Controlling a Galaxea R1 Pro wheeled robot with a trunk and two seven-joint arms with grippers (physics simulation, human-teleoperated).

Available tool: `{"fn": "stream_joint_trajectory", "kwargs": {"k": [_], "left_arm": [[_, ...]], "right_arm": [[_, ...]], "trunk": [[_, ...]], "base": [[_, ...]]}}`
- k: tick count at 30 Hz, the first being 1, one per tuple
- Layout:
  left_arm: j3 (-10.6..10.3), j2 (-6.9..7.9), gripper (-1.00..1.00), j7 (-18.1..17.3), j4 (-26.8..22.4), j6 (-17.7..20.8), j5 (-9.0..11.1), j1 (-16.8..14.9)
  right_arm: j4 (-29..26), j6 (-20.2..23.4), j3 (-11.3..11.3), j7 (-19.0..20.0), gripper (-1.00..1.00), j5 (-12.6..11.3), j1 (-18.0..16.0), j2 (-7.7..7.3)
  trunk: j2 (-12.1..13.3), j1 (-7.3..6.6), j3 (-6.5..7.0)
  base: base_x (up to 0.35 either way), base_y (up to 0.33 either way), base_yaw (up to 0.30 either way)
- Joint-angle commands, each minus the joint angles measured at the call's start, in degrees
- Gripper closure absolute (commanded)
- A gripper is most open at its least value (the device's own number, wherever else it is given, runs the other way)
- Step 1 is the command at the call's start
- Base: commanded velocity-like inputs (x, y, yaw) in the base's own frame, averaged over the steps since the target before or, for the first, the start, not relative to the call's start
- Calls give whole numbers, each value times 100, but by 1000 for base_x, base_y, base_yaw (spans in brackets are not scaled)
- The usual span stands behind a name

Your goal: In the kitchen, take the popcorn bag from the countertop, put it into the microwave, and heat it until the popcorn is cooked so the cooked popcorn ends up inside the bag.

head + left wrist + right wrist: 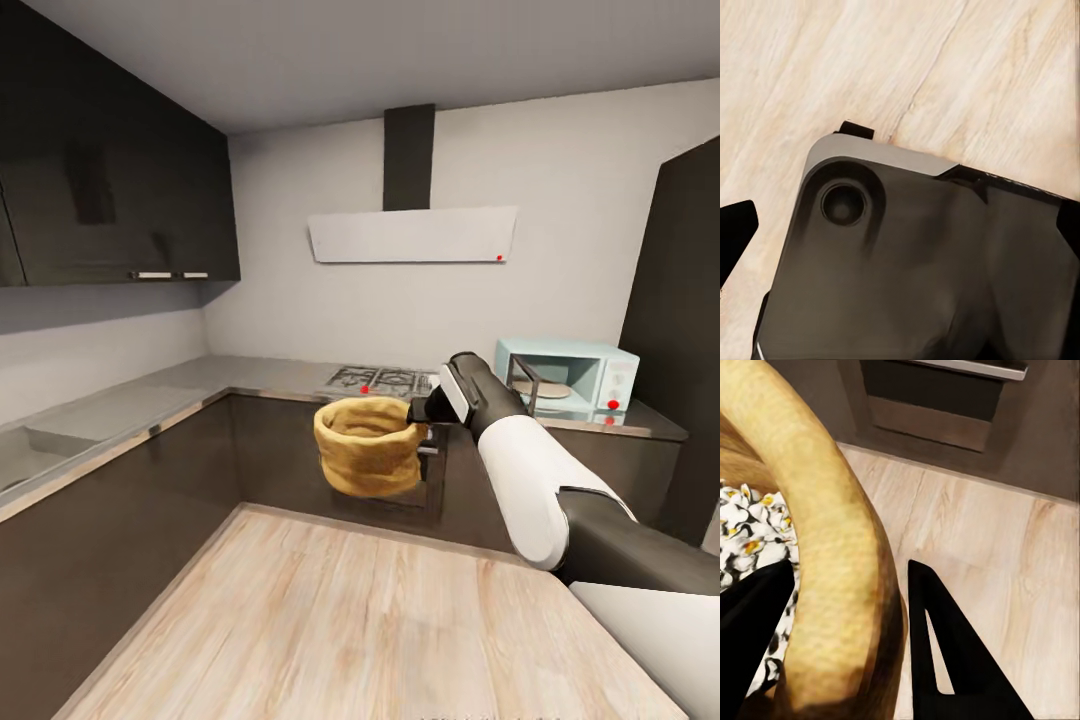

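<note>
My right gripper (418,411) holds the tan-orange popcorn bag (368,445) in the air, in front of the dark cabinets and above the wood floor. In the right wrist view the gripper (847,622) is shut on the rolled rim of the bag (832,532), one finger inside and one outside. Whitish popcorn (746,532) lies inside the sack. The mint-blue microwave (585,375) stands on the steel countertop (240,375) at the far right, beyond the gripper; its dark door (524,383) is swung open. My left gripper (900,232) hangs open over my own dark base.
A gas hob (385,380) sits on the worktop behind the bag, under a white hood (415,235). A sink (40,445) is at the left, dark wall cabinets (110,180) above it. A tall dark unit (685,330) stands right of the microwave. Light wood floor (330,620) lies between.
</note>
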Motion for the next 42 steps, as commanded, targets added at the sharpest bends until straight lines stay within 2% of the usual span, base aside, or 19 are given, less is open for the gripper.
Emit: {"fn": "stream_joint_trajectory", "kwargs": {"k": [1, 42], "left_arm": [[6, -1, -100, 3, -1, -15, 20, -2], [5, -1, -100, 3, -1, -15, 20, -2]], "right_arm": [[4, 15, -48, -2, 100, 34, -6, 10], [13, 15, -48, -111, 100, 42, -6, 10]], "trunk": [[-5, 1, -5], [-5, 1, 115]], "base": [[0, 0, -286], [0, 0, -286]]}}
